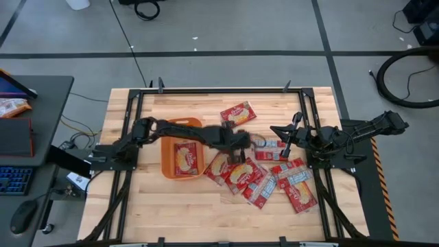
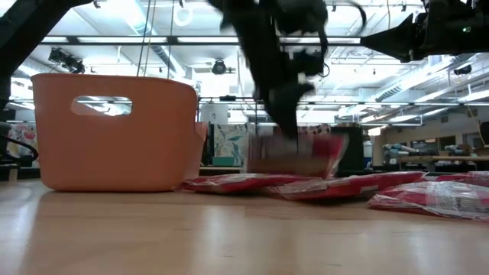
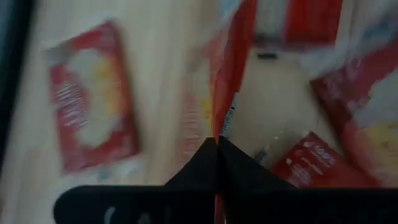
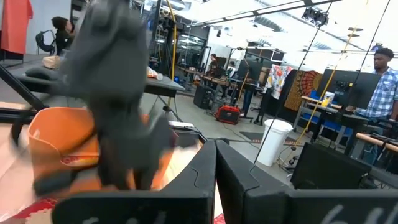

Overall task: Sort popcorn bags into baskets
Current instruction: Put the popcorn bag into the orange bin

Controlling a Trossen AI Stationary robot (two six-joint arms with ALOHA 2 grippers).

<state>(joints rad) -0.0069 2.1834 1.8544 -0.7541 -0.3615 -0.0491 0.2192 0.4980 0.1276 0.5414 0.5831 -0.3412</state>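
- Orange basket [image 1: 181,157] sits left of centre in the high view, one popcorn bag [image 1: 184,158] already flat inside it.
- Left gripper [image 1: 241,140] is over the middle of the frame, just right of the basket, fingers pressed together on the edge of a bag [image 3: 233,81]. The left wrist view shows that bag hanging edge-on from the fingertips; the low view shows it lifted just above the pile.
- Loose bags [image 1: 264,180] are fanned and overlapping, centre to lower right. One lone bag [image 1: 238,113] lies apart, above the pile.
- Right gripper [image 1: 282,136] waits at right of centre, clear of the bags, fingers closed on nothing in the right wrist view.
- Handling, my read: light, thin, floppy packets with a slick film. They sag when held, so pinch a free edge seam, not the flat face. Overlaps could drag a neighbour along.
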